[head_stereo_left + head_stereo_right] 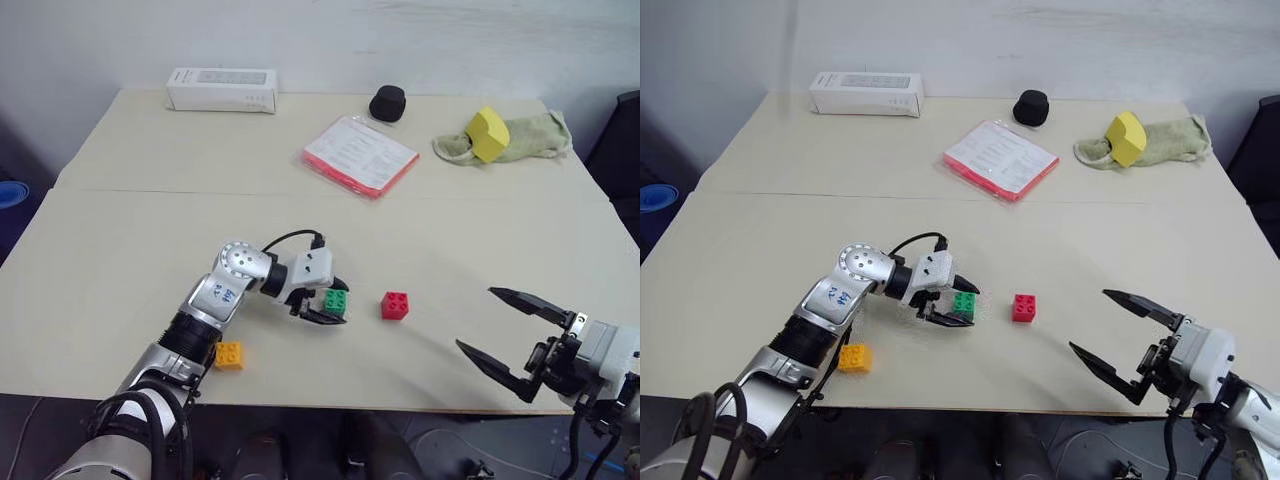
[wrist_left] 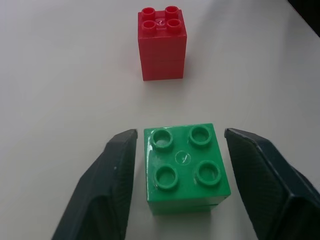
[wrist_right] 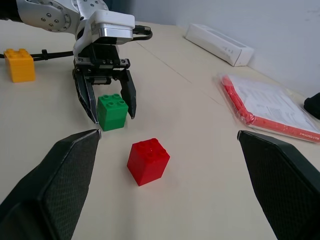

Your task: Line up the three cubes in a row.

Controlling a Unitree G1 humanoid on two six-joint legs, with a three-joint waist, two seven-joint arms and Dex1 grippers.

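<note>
Left hand (image 2: 180,187) fingers apart around green cube (image 2: 186,167); right hand (image 1: 510,335) apart (orange-yellow cube (image 1: 229,355) partly behind arm).

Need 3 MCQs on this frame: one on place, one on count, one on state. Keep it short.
1. Where does the green cube sit?
A. Between the left end effector's fingers
B. On the cloth
C. Beside the white box

2. How many small studded cubes are on the table?
A. Two
B. Three
C. Four

3. How does the right end effector stand?
A. Shut on the red cube
B. Open, holding nothing
C. Shut on the orange-yellow cube

Key: 1 A, the left wrist view shows a finger on each side of the green cube. 2 B, green, red cube and orange-yellow cube. 3 B, its fingers spread wide over the table's near edge.
</note>
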